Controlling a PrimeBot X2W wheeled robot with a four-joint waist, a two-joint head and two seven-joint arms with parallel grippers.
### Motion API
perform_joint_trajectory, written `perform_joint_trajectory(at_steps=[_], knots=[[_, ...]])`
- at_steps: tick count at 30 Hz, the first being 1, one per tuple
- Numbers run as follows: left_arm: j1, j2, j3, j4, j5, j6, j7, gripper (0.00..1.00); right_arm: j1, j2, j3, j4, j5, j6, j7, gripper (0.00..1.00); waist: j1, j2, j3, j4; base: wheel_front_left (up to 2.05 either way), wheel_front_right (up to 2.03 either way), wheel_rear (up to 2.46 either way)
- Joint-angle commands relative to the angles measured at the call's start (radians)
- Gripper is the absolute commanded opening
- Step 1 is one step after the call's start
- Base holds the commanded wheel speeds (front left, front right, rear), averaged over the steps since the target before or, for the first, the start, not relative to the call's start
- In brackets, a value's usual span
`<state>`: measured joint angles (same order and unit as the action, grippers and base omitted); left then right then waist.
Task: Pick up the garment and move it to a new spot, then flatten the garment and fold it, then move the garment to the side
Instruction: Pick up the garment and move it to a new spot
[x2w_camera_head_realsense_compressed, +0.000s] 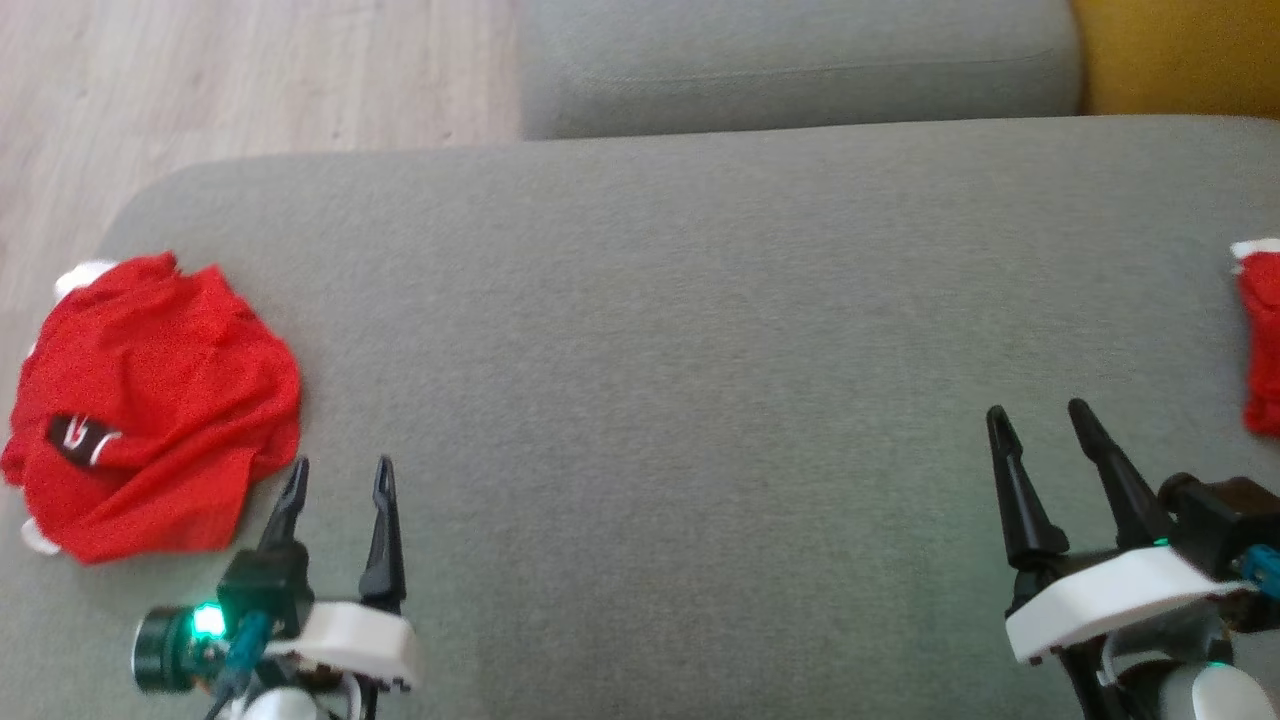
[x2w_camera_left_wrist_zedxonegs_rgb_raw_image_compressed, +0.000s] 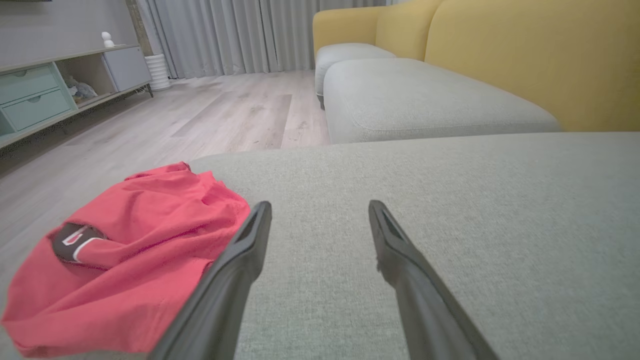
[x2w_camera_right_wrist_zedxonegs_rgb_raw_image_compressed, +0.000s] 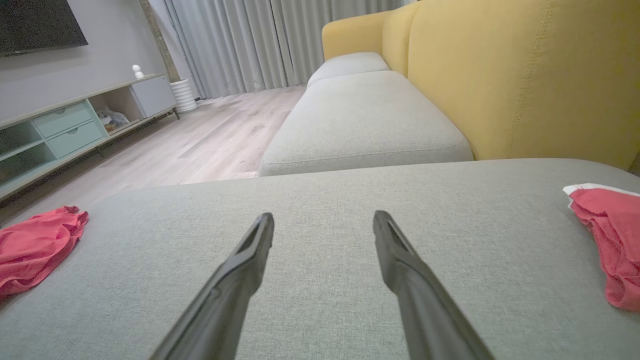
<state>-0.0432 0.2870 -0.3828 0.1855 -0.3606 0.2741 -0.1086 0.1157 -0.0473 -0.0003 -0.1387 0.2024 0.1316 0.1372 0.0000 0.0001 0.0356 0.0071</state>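
Observation:
A crumpled red garment (x2w_camera_head_realsense_compressed: 150, 400) with white trim and a dark label lies near the left edge of the grey sofa cushion (x2w_camera_head_realsense_compressed: 680, 380). My left gripper (x2w_camera_head_realsense_compressed: 340, 475) stands open just to the right of it, empty; in the left wrist view the garment (x2w_camera_left_wrist_zedxonegs_rgb_raw_image_compressed: 125, 255) lies beside the left finger. A second red garment (x2w_camera_head_realsense_compressed: 1262, 340) with a white edge lies at the far right of the cushion. My right gripper (x2w_camera_head_realsense_compressed: 1040, 415) is open and empty, a little left of that second garment (x2w_camera_right_wrist_zedxonegs_rgb_raw_image_compressed: 610, 235). The right wrist view also catches the first garment (x2w_camera_right_wrist_zedxonegs_rgb_raw_image_compressed: 35, 245) at far left.
Another grey seat cushion (x2w_camera_head_realsense_compressed: 800, 65) lies beyond the one I work on, with the yellow sofa back (x2w_camera_right_wrist_zedxonegs_rgb_raw_image_compressed: 525, 80) to the right. Wooden floor (x2w_camera_head_realsense_compressed: 240, 80) lies off the left edge. A low cabinet (x2w_camera_left_wrist_zedxonegs_rgb_raw_image_compressed: 45, 95) and curtains stand across the room.

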Motion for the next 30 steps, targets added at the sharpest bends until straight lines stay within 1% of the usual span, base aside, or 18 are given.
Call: perform_joint_trajectory(at_steps=[1,3,4,5,11,16,18,21,24,28,30], knots=[[-0.074,0.019,0.039,-0.032,0.008,0.005,-0.019,1.00,-0.040,-0.003,0.022,-0.052,-0.006,-0.001,0.006,1.00,0.0000,-0.0001,0.023,0.032,0.00,0.00,0.00],[-0.094,0.013,0.038,-0.032,0.010,0.006,-0.028,1.00,-0.053,-0.007,0.026,-0.065,-0.009,-0.001,0.013,1.00,0.0000,-0.0001,0.043,0.061,0.00,0.00,0.00],[-0.094,0.013,0.038,-0.032,0.010,0.006,-0.028,1.00,-0.053,-0.007,0.026,-0.065,-0.009,-0.001,0.013,1.00,0.0000,-0.0001,0.043,0.061,0.00,0.00,0.00],[-0.113,0.006,0.035,-0.027,0.014,0.006,-0.039,1.00,-0.071,-0.022,0.035,-0.077,-0.013,-0.001,0.019,1.00,0.0000,-0.0001,0.061,0.097,0.00,0.00,0.00],[-0.165,-0.021,0.043,0.004,0.006,0.003,-0.093,1.00,-0.124,-0.069,0.079,-0.104,-0.013,-0.001,0.038,1.00,0.0000,-0.0001,0.103,0.227,0.00,0.00,0.00],[-0.183,-0.037,0.061,0.030,-0.002,-0.004,-0.131,1.00,-0.154,-0.094,0.107,-0.121,-0.011,-0.001,0.052,1.00,0.0000,-0.0001,0.119,0.320,0.00,0.00,0.00],[-0.185,-0.039,0.072,0.037,-0.005,-0.007,-0.140,1.00,-0.165,-0.103,0.118,-0.129,-0.012,-0.001,0.059,1.00,0.0000,-0.0001,0.123,0.346,0.00,0.00,0.00],[-0.187,-0.039,0.087,0.045,-0.004,-0.014,-0.148,1.00,-0.177,-0.116,0.129,-0.143,-0.012,-0.001,0.071,1.00,0.0000,-0.0001,0.134,0.381,0.00,0.00,0.00],[-0.192,-0.043,0.101,0.048,-0.002,-0.018,-0.151,1.00,-0.190,-0.127,0.136,-0.158,-0.014,-0.001,0.085,1.00,0.0000,-0.0001,0.154,0.402,0.00,0.00,0.00],[-0.222,-0.051,0.118,0.072,0.000,-0.035,-0.153,1.00,-0.213,-0.132,0.138,-0.184,-0.016,-0.001,0.106,1.00,0.0000,-0.0001,0.202,0.411,0.00,0.00,0.00],[-0.258,-0.056,0.123,0.102,0.001,-0.051,-0.153,1.00,-0.226,-0.137,0.138,-0.199,-0.015,-0.001,0.118,1.00,0.0000,-0.0001,0.236,0.409,0.00,0.00,0.00]])
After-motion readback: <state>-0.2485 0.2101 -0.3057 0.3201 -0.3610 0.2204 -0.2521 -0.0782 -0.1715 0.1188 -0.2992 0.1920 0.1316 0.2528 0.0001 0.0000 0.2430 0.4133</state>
